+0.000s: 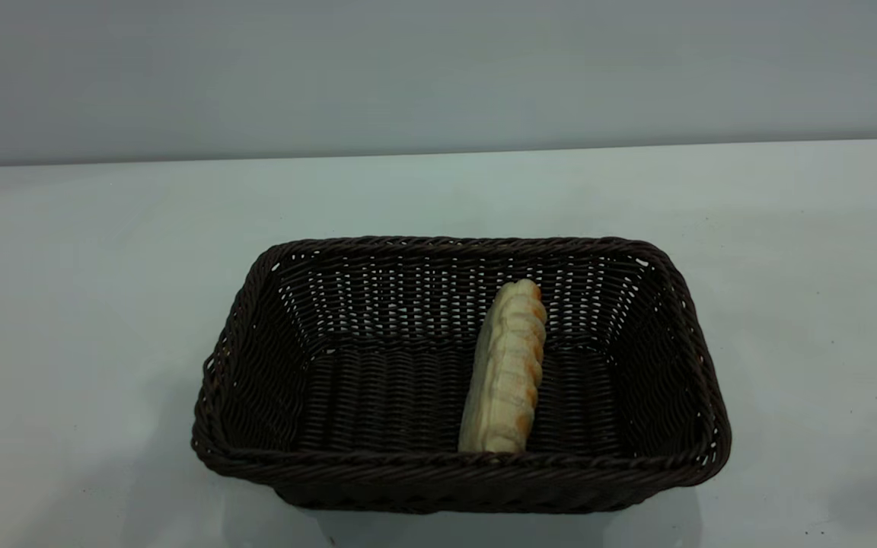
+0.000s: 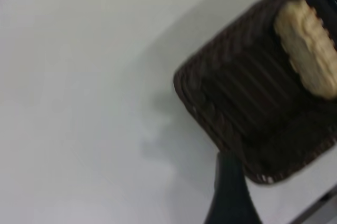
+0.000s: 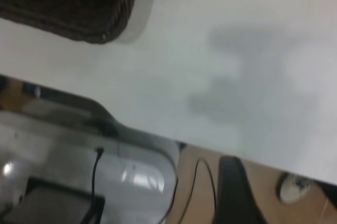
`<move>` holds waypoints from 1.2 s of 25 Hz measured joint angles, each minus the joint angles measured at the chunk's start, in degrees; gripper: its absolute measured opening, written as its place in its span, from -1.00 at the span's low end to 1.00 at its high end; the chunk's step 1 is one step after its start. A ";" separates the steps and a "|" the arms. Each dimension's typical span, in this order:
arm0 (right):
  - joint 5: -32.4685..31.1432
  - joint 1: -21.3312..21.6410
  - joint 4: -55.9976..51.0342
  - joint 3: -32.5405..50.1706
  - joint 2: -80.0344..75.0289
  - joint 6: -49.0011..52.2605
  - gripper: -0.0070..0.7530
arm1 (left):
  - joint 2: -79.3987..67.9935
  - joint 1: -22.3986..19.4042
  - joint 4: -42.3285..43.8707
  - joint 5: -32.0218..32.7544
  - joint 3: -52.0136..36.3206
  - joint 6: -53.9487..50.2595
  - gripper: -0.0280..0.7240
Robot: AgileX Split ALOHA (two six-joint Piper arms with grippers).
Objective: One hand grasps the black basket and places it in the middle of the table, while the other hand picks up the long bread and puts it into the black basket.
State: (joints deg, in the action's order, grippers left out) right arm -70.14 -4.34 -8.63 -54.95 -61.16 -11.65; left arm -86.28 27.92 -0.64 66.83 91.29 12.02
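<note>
Item: black basket (image 1: pixel 461 479). It stands on the surface (image 1: pixel 73 304) about midway between the left and right edges, set toward the near edge in the exterior view, upright, long side across.

Item: long bread (image 1: pixel 505 369). It lies inside the basket, right of the basket's middle, lengthwise from the near wall to the far wall, its far end tilted up against the far wall.

Step in hand: you can judge both placements done, basket central and bread inside. What remains, by the look of it, is clearing the arms; nothing here calls for another grasp.

Item: left hand (image 2: pixel 231 195). One dark finger shows in its wrist view, above the surface just off a basket corner, touching nothing. You cannot tell whether it is apart or together.

Item: right hand (image 3: pixel 234 192). One dark finger shows, out past the edge of the surface, well apart from the basket. Its state cannot be told either.

Room: you have bare surface on the left, right and far sides of the basket. The near side is narrower. If you retract the left arm, keep it off the basket rim, or the basket may slide.
</note>
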 joint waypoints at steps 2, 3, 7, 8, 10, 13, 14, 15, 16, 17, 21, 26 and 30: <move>-0.20 0.00 0.00 0.00 3.52 0.66 0.32 | 5.42 0.00 0.00 0.00 -3.99 -0.83 0.51; -0.32 0.00 0.00 0.00 5.58 0.91 0.32 | 7.63 0.00 0.00 0.00 -6.02 -1.24 0.51; -0.92 0.00 0.00 0.00 14.29 1.22 0.32 | 17.76 0.00 0.07 0.05 -13.31 -2.83 0.51; -0.92 0.00 0.00 0.00 16.70 1.24 0.32 | 20.45 0.00 0.07 0.05 -15.14 -3.08 0.51; -0.92 0.00 0.00 0.00 20.81 1.36 0.32 | 25.46 0.00 0.07 0.05 -18.45 -3.49 0.51; -0.92 0.00 -0.12 0.00 28.31 1.46 0.32 | 33.68 0.00 0.07 0.05 -23.41 -3.85 0.51; -0.92 0.00 -0.36 0.00 30.68 1.52 0.32 | 36.00 0.00 0.07 0.05 -25.20 -3.91 0.51; -0.92 0.00 -0.74 0.00 32.60 1.51 0.32 | 38.38 0.00 0.07 0.05 -26.78 -3.91 0.51; -0.92 0.00 -1.13 0.00 34.79 1.59 0.32 | 41.76 0.00 0.07 0.05 -28.98 -3.94 0.51; -0.92 0.00 -1.44 0.00 36.83 1.68 0.32 | 44.19 0.00 0.07 0.05 -30.50 -3.94 0.51; -0.92 0.00 -2.88 0.96 43.64 1.68 0.32 | 55.03 0.00 0.07 0.05 -37.06 -4.02 0.51; -0.92 0.00 -3.22 6.29 50.45 1.68 0.32 | 66.99 0.00 0.07 0.05 -42.62 -4.10 0.51; -0.92 0.00 -5.54 12.45 54.42 1.68 0.32 | 74.90 0.00 0.02 0.05 -46.77 -4.70 0.51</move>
State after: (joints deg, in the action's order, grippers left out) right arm -71.06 -4.34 -14.17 -42.50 -6.74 -9.97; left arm -11.38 27.92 -0.62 66.88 44.52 7.32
